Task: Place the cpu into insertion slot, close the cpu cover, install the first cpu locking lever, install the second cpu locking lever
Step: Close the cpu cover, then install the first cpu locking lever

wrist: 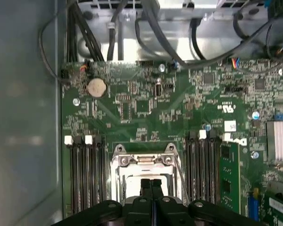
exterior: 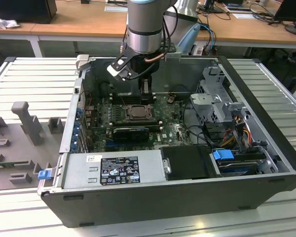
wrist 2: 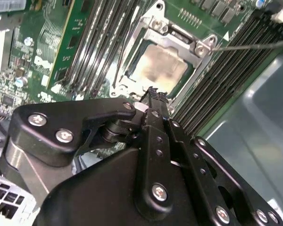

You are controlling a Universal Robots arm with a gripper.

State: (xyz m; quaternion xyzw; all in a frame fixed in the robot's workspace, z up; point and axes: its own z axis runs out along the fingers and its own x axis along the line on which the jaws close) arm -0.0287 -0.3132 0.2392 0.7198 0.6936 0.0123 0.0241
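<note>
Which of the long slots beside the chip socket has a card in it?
The one farthest from the grey case wall: a green card stands in it, while the others look empty.

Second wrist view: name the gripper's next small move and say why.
Probably shift the shut black gripper toward the thin wire locking lever: the pale square cpu already seems to lie under the lowered silvery frame cover, while that lever juts free.

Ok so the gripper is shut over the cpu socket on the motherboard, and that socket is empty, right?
Not empty. In the second wrist view the cpu lies in the insertion slot, its pale metal face showing through the cut-out of the cpu cover. The gripper is shut over it, as you said.
</note>
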